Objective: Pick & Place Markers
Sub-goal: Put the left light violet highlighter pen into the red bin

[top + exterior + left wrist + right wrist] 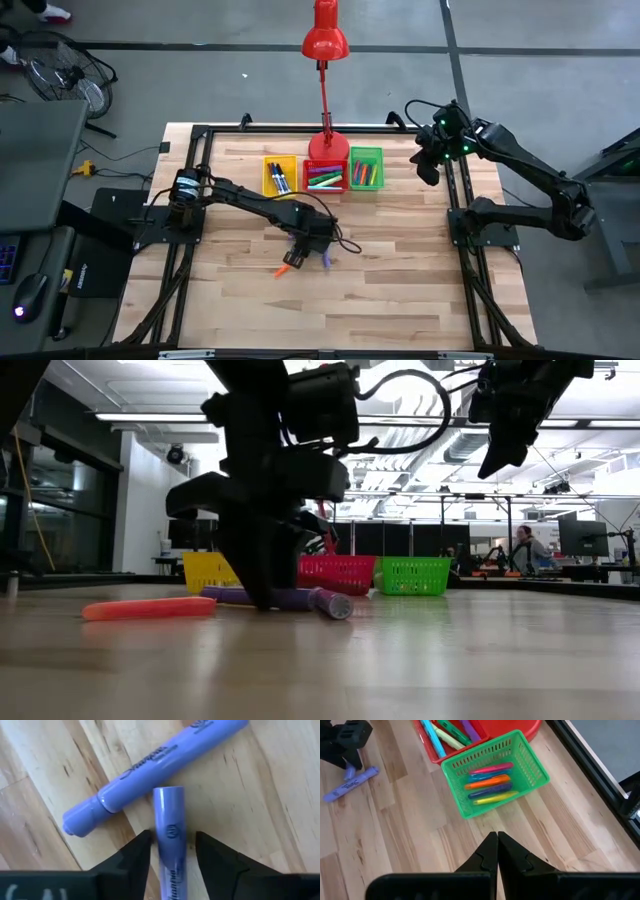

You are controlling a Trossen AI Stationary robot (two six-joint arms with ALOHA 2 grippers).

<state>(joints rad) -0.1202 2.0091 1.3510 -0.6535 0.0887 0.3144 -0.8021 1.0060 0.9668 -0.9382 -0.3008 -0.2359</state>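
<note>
Loosely, left gripper [170, 851] straddling one of two purple markers [169, 820], one orange marker [287, 267], right gripper [497, 851] clenched.

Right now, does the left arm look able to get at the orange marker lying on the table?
Probably yes: the orange marker lies unobstructed on bare wood beside the left claw, which currently straddles a purple marker.
</note>
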